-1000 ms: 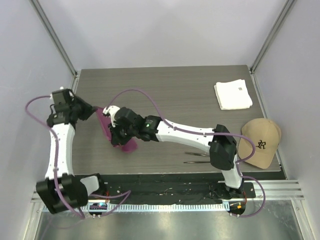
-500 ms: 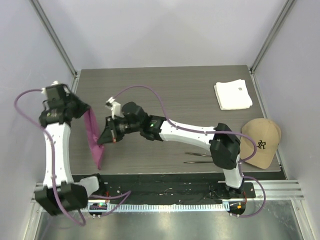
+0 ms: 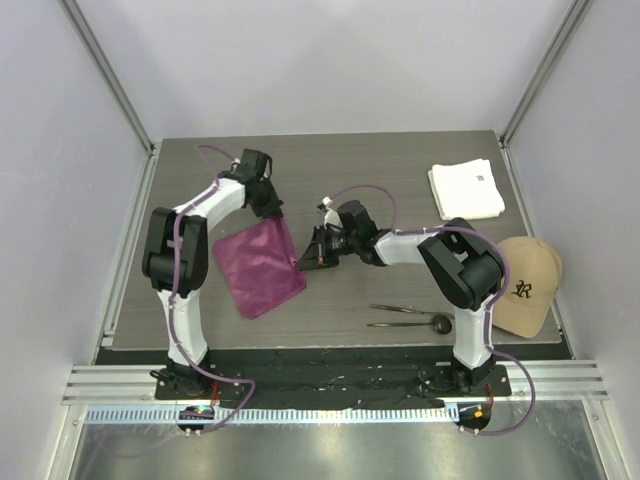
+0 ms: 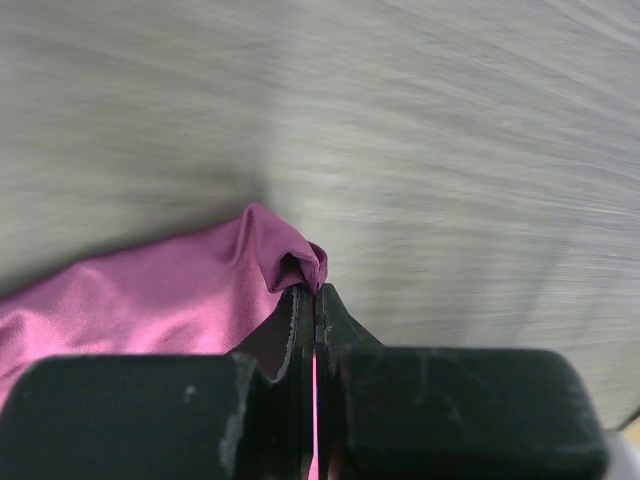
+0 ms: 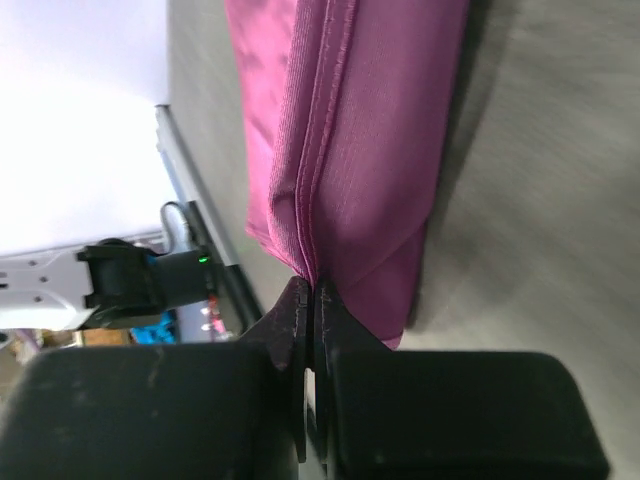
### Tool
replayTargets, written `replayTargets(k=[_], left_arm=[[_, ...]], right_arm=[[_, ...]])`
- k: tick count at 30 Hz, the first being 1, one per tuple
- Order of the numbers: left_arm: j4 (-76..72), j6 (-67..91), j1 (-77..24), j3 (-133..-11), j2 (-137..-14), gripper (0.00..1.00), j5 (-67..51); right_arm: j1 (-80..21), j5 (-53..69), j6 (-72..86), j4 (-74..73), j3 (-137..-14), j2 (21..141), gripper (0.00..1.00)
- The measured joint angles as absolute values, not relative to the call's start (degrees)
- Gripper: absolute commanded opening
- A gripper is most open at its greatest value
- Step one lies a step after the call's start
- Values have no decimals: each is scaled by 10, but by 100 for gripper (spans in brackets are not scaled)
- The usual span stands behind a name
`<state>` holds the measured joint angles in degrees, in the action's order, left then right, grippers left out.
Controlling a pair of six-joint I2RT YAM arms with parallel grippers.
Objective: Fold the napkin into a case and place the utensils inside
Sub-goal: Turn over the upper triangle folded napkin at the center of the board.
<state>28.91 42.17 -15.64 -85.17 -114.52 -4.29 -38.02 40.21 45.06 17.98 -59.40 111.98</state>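
Magenta napkin [image 3: 258, 270] spreads leftward from the left tool [image 3: 277, 213] and right tool [image 3: 301, 262], both pinched shut on its edge.

Open tabletop [image 3: 335, 305] separates napkin [image 3: 258, 268] and utensils [image 3: 405, 316]; the white cloth [image 3: 466, 190] and cap [image 3: 520, 285] occupy the right side.

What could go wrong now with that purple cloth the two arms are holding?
The left tool pinches only a bunched corner of the thin magenta-purple cloth napkin, so it might slip free. The right tool grips just layered edges; a pull could skew the fold.
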Motion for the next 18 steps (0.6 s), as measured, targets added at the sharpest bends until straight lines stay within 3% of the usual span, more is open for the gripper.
replayTargets(k=[3,8,9,10,11,12,13,16,17,18], left_arm=[[279,431,-182,-901,-1191,0,-53],[270,435,-202,-951,-1253,4,-60],[269,435,-203,-961,-1264,11,-61],[268,435,-204,-973,-1274,27,-63],[266,433,-206,-983,-1280,35,-62],[263,431,-207,-995,-1286,45,-60],[258,430,-209,-1004,-1290,56,-57],[254,417,-213,-1014,-1284,67,-37],[256,413,-214,-1014,-1277,77,-24],[260,408,-214,-1013,-1267,100,-15]], right_arm=[[-362,400,418,168,-587,1118,2],[-333,392,379,151,-576,1106,21],[-328,390,375,148,-572,1103,33],[-318,385,362,131,-570,1098,37],[-311,376,354,117,-570,1095,41],[-302,364,343,98,-570,1091,59],[-293,349,331,75,-570,1084,67],[-270,281,292,-2,-566,1046,79],[-265,253,279,-25,-563,1026,80],[-260,231,269,-41,-561,1009,81]])
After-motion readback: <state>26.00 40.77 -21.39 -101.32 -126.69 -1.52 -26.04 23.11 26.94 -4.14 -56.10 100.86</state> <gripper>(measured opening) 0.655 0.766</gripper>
